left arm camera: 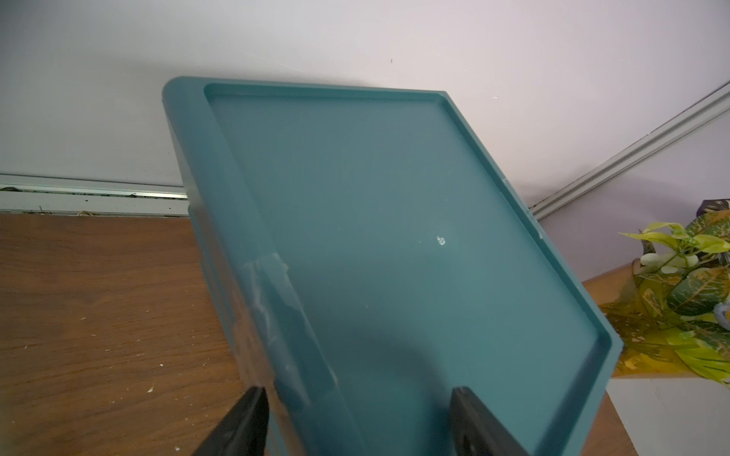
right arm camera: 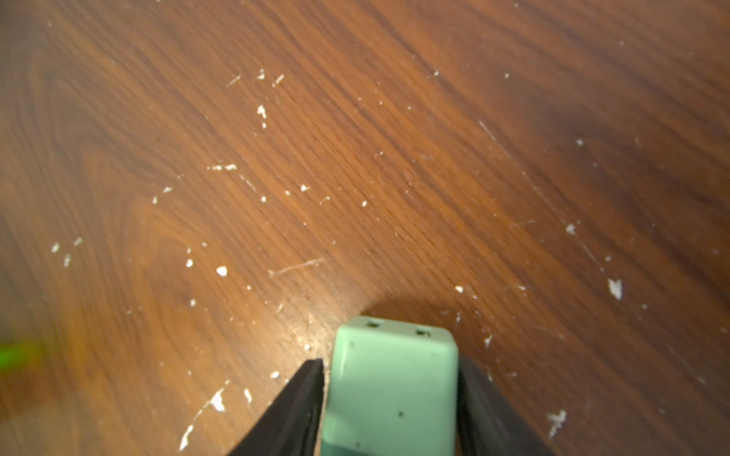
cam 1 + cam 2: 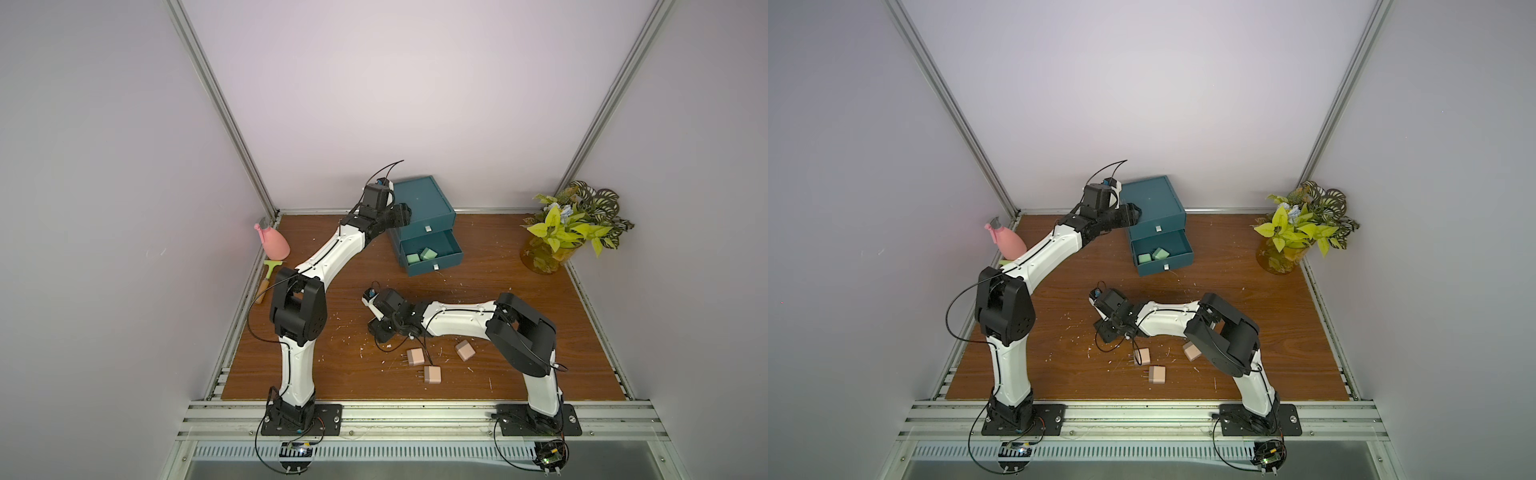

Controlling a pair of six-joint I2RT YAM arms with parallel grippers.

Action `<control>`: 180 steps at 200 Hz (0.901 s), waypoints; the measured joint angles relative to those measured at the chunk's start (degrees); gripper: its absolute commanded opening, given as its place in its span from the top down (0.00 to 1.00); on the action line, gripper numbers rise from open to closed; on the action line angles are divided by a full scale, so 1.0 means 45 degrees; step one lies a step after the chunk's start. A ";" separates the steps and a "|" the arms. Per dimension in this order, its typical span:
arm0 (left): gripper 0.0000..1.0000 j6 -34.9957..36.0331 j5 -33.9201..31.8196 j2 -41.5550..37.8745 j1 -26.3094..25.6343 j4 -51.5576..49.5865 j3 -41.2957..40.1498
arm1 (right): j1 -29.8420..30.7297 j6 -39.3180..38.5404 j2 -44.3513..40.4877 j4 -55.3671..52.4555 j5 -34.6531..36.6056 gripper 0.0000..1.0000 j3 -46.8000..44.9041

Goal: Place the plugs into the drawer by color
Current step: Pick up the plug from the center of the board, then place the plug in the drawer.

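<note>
Lifting the green plug [image 2: 391, 395], clamped in the right gripper [image 2: 391, 369] in front of the drawer [image 3: 424, 203], should be done level toward its open lower tray [image 3: 454, 249]; the left gripper [image 1: 359, 395] is set, jaws parted, atop it.

Drawer chest [image 3: 419, 199]: dark teal, white tab handles [image 3: 428, 227]; two green plugs [image 3: 419, 255] in its open drawer, three beige-pink plugs [image 3: 432, 374] before it on brown wood-grain table [image 3: 519, 257]. Mint-green plug [image 2: 391, 391], dark-speckled. Plant [image 3: 577, 220] to the chest's right: yellow-green and apparently white-striped dark leaves.
</note>
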 measured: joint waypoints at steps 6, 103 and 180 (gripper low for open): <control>0.32 -0.0005 0.0000 0.0000 0.0000 0.0000 0.0000 | 0.0000 0.0015 0.0000 -0.0010 0.0029 0.49 0.0000; 0.32 0.0000 0.0000 0.0000 0.0000 0.0005 0.0000 | -0.0287 0.0267 -0.2365 -0.1311 0.1515 0.57 -0.0306; 0.31 0.0015 -0.0102 0.0471 0.0000 -0.0602 0.1161 | -0.4731 -0.0695 -0.6421 -0.1642 0.3415 0.57 -0.0544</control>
